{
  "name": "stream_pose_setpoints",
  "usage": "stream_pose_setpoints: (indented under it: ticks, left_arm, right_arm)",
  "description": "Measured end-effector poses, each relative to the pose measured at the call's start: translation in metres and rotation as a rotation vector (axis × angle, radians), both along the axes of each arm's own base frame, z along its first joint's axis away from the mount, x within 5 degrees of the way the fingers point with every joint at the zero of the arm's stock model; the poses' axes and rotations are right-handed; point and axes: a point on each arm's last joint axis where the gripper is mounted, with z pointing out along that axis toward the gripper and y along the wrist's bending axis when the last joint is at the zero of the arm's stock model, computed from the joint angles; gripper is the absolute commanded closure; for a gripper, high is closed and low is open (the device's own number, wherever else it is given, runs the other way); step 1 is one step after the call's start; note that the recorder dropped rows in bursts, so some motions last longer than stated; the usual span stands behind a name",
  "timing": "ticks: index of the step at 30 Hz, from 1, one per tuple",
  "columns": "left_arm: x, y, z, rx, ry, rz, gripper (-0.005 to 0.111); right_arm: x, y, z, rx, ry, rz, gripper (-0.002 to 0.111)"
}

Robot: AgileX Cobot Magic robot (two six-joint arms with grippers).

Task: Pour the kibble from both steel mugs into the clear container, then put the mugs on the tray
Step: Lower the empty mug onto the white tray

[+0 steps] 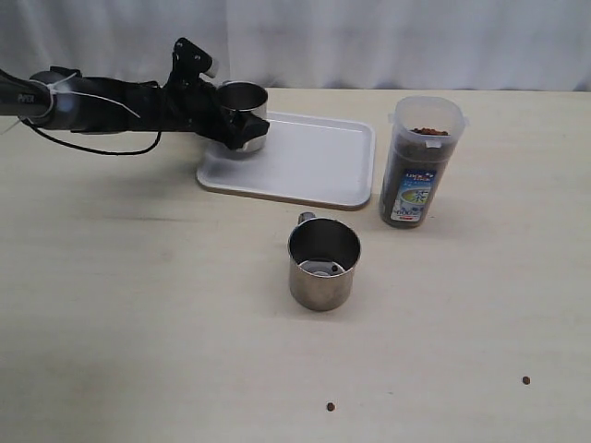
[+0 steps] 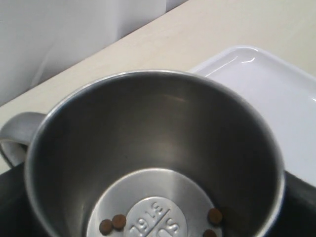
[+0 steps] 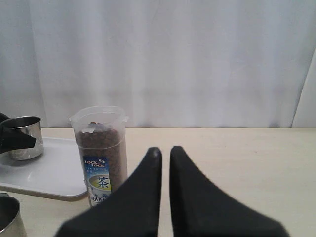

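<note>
My left gripper point(image 1: 238, 127) is shut on one steel mug point(image 1: 243, 115) over the tray's point(image 1: 319, 166) back-left corner; I cannot tell whether the mug touches the tray. The left wrist view looks into this mug point(image 2: 153, 148), where a few kibble pellets point(image 2: 118, 221) lie on the bottom. The second steel mug point(image 1: 323, 264) stands upright on the table in front of the tray and has at least one kibble pellet on its bottom. The clear container point(image 1: 420, 164) stands right of the tray, filled with kibble point(image 1: 429, 132) almost to the top. My right gripper point(image 3: 165, 150) is shut on nothing, with the container point(image 3: 101, 153) ahead of it.
Two stray pellets lie on the table near the front edge, one point(image 1: 331, 406) in the middle and one point(image 1: 526, 380) to the right. A white curtain point(image 1: 369, 37) hangs behind the table. The right arm is outside the exterior view.
</note>
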Motion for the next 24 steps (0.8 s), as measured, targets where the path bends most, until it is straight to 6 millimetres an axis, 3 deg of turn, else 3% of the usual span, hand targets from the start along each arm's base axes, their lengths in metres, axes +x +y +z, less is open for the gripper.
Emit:
stream_pose_setpoints:
  ticks: [3, 8, 15, 21, 24]
  left_arm:
    - [0.002, 0.0, 0.0, 0.0, -0.005, 0.001, 0.1]
    - [0.002, -0.003, -0.014, -0.024, 0.012, -0.025, 0.073]
    - [0.002, -0.005, -0.016, -0.047, 0.014, -0.045, 0.036]
    - [0.002, -0.005, -0.018, -0.046, 0.017, -0.045, 0.027]
    - [0.003, -0.005, -0.009, -0.049, 0.0, -0.048, 0.027]
  right_arm:
    - [0.0, 0.0, 0.0, 0.0, 0.0, 0.0, 0.104]
    - [0.0, 0.0, 0.0, 0.0, 0.0, 0.0, 0.104]
    - [0.0, 0.0, 0.0, 0.0, 0.0, 0.0, 0.104]
    - [0.0, 0.0, 0.0, 0.0, 0.0, 0.0, 0.104]
    - [0.0, 0.0, 0.0, 0.0, 0.0, 0.0, 0.104]
